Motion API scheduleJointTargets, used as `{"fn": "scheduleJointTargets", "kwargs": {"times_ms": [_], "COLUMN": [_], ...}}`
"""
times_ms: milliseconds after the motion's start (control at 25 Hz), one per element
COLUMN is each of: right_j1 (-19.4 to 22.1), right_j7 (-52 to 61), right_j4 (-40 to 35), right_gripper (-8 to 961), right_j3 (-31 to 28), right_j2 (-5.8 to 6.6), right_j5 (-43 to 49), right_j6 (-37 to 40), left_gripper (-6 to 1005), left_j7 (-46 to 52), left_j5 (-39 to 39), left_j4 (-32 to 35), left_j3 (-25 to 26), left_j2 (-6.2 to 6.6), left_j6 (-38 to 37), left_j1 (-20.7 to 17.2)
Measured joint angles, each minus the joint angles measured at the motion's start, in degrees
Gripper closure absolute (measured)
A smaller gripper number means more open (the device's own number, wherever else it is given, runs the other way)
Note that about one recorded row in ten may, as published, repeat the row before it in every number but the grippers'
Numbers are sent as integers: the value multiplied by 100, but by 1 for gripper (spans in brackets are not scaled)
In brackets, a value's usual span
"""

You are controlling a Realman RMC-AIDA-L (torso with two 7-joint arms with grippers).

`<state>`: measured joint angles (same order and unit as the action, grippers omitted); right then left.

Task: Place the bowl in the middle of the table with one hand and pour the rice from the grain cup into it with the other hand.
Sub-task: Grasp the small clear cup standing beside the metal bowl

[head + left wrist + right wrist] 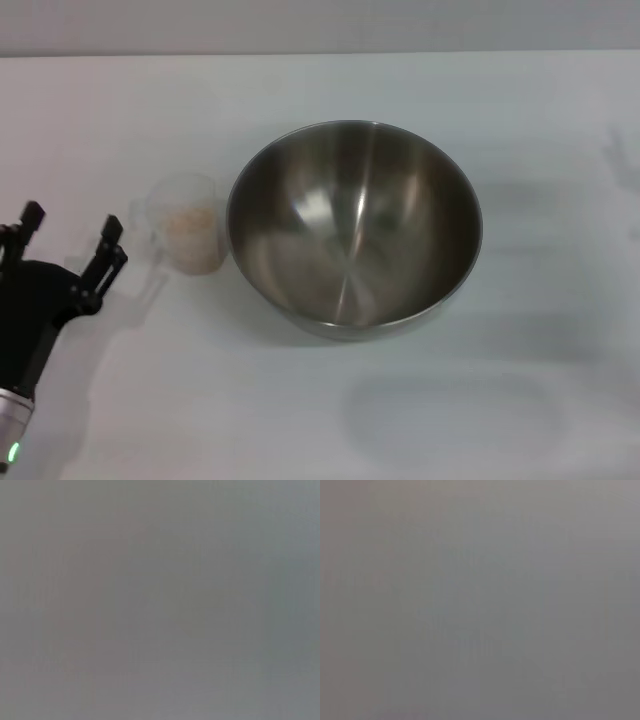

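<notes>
Bowl (354, 228) sits about mid-table (500, 400), empty. Grain cup (187, 222) stands upright just beside the bowl's rim, rice (194, 232) still inside, handle apparently turned toward your left gripper (68, 244).

The step in hand looks like the reach for the cup. Your left gripper is low over the table, fingers spread apart and holding nothing, the cup just ahead of its fingertips and slightly to the bowl side. Line the gap up with the cup's body or handle before closing; clear plastic is slippery and light, so close gently and lift straight to avoid knocking the bowl.

Both wrist views show only flat grey, so probably nothing useful there. Right gripper is out of sight.
</notes>
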<state>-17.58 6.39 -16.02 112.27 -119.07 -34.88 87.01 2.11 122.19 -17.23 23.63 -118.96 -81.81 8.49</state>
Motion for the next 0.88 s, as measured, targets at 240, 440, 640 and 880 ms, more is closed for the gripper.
{"fn": "scheduleJointTargets", "kwargs": {"times_ms": [240,440,640,880], "right_j1": [-55,-54,-15,12], "right_j7": [0,8,12,14], "right_j4": [41,46,49,69], "right_gripper": [132,132,132,132], "right_j3": [-117,-135,-136,-136], "right_j2": [9,9,7,-1], "right_j5": [9,12,9,7], "right_j6": [-3,54,138,210], "left_gripper": [202,204,206,209], "left_j7": [-2,-4,-7,-8], "left_j5": [-2,-2,-33,-47], "left_j4": [-26,-42,-9,31], "left_j3": [-39,-47,-28,209], "left_j2": [-4,-13,-13,-1], "left_j6": [448,704,956,1371], "left_j1": [50,146,298,495]}}
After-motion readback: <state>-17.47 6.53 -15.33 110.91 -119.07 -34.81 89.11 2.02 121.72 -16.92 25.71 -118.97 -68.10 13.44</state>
